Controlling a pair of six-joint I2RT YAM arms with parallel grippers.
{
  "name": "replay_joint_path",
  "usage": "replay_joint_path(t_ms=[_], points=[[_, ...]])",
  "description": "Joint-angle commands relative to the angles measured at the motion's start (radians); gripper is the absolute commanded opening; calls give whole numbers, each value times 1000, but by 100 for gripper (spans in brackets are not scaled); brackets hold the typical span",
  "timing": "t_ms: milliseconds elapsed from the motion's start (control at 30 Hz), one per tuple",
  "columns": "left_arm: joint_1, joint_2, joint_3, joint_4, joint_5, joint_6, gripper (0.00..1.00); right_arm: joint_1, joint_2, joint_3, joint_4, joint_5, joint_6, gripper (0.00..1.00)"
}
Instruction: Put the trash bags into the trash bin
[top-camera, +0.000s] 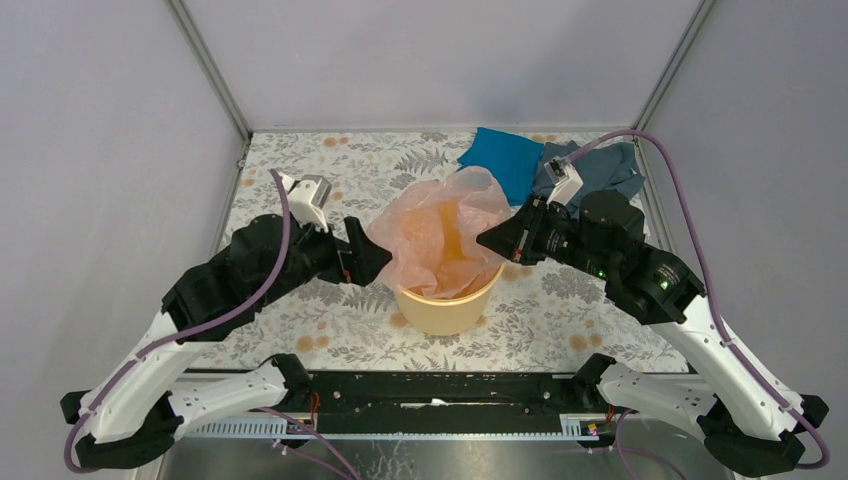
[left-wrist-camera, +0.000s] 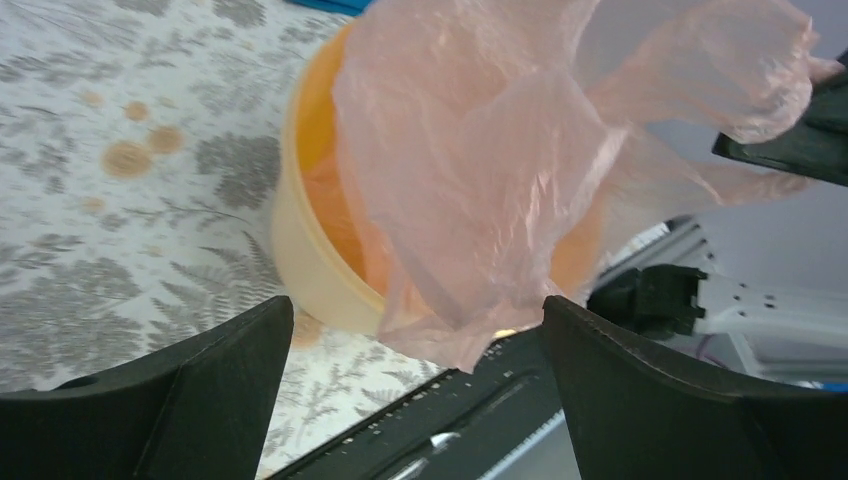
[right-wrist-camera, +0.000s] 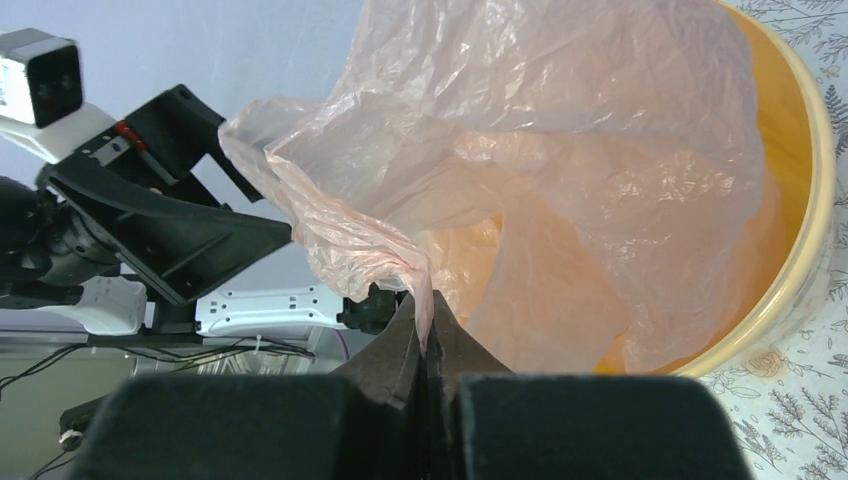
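The pale-pink trash bag (top-camera: 440, 225) stands crumpled and partly inside the yellow-orange trash bin (top-camera: 445, 312) at the table's middle, with most of its film billowing above the rim. My right gripper (top-camera: 488, 240) is at the bag's right side and is shut on a fold of its edge, seen pinched in the right wrist view (right-wrist-camera: 425, 318). My left gripper (top-camera: 378, 258) is at the bag's left side, open. In the left wrist view (left-wrist-camera: 415, 335) the bag (left-wrist-camera: 500, 150) hangs ahead of the spread jaws, ungripped, over the bin (left-wrist-camera: 300, 260).
A blue cloth (top-camera: 505, 160) and a grey-blue cloth (top-camera: 605, 172) lie at the back right of the floral table. The black rail (top-camera: 430, 390) runs along the near edge, between the arm bases.
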Motion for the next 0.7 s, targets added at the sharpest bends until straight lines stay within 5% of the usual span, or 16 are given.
replay_joint_path(t_ms=[0,333,500,667], points=[[3,18,-71,124,138,-82,99,-5,-7,-2,41,-39,-2,0],[1,62,-107,136,118,-63,97,-5,-28,-25,35,-43,-3,0],[1,65,-74,6,-30,-49,65,-5,-48,7,-63,31,-50,2],[2,10,-97,-48,-33,-51,25,-5,-89,24,-182,147,-97,4]])
